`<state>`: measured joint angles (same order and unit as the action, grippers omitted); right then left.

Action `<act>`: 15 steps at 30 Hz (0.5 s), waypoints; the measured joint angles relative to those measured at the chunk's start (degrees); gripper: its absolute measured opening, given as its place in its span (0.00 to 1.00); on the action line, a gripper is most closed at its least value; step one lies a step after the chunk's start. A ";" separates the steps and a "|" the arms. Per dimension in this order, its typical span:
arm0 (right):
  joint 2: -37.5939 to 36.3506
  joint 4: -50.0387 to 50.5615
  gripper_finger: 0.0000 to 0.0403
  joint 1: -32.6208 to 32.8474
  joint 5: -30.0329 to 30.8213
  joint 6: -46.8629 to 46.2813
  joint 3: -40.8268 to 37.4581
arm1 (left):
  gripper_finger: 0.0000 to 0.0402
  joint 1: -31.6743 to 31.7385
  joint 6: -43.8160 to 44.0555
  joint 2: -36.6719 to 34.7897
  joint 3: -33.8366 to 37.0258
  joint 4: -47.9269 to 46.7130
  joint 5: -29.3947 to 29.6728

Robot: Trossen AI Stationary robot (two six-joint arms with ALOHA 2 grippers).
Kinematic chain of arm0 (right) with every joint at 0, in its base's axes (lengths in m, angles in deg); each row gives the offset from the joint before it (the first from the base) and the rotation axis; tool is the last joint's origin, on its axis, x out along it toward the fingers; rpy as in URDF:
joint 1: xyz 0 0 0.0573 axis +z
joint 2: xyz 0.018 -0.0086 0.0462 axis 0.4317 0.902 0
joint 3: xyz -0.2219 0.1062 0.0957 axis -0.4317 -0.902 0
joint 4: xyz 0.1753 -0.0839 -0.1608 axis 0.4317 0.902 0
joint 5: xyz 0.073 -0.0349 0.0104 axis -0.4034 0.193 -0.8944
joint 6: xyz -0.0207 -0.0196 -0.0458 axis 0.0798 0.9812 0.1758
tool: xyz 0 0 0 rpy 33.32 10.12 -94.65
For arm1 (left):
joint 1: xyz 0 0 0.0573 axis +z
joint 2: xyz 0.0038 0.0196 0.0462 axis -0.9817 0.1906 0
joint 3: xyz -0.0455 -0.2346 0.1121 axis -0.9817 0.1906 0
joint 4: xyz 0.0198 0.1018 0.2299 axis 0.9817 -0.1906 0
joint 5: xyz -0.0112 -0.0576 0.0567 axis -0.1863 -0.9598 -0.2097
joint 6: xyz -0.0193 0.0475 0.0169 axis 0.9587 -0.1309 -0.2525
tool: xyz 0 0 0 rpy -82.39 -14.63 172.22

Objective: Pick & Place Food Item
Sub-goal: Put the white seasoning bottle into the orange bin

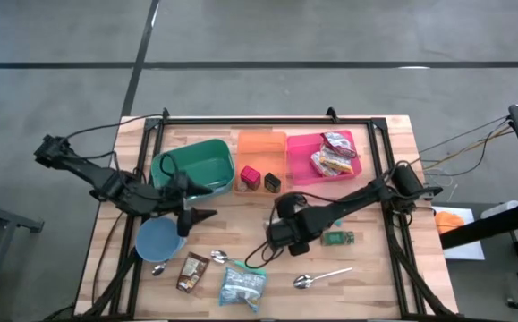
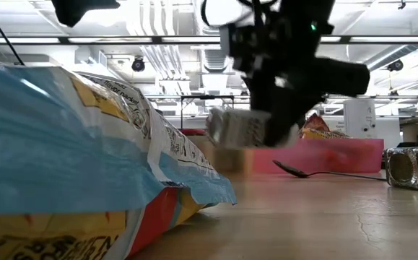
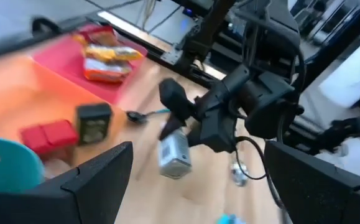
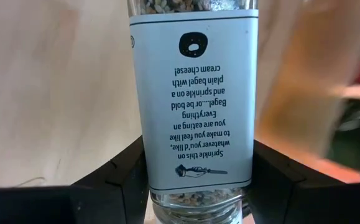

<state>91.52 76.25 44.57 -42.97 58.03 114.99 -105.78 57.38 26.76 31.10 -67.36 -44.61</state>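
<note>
Fingers of the left gripper [image 1: 203,216] are standing wide apart with nothing between them, hovering just beside the blue bowl [image 1: 157,240] and near the green bin [image 1: 194,166]. Toward the middle, the right gripper [image 1: 275,240] is clamping a seasoning jar [image 4: 194,106], its jaws narrowed onto the labelled glass body, and is holding it lifted above the wooden table [image 1: 379,277]. Farther right, snack packets [image 1: 334,154] are lying in the pink tray [image 1: 301,170].

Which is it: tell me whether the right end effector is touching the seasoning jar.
Touching. In the right wrist view the seasoning jar sits clamped between both fingers of the right end effector, with no gap either side.
</note>
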 joint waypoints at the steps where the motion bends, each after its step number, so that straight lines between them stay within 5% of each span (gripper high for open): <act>1: 0.00 0.07 0.48 0.29 1.10 0.20 0.80 | 0.90 0.00 1.55 0.00 0.76 1.21 -0.81; 6: 0.00 0.11 0.48 0.75 2.21 3.09 4.47 | 0.90 0.00 6.67 0.00 2.40 1.75 -5.03; 15: 0.00 -0.11 0.48 0.69 10.99 2.28 11.81 | 0.90 0.00 9.93 0.00 2.58 0.94 -4.14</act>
<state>91.52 76.14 45.27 -31.98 60.31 126.80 -105.78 67.30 26.76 33.68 -66.42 -48.76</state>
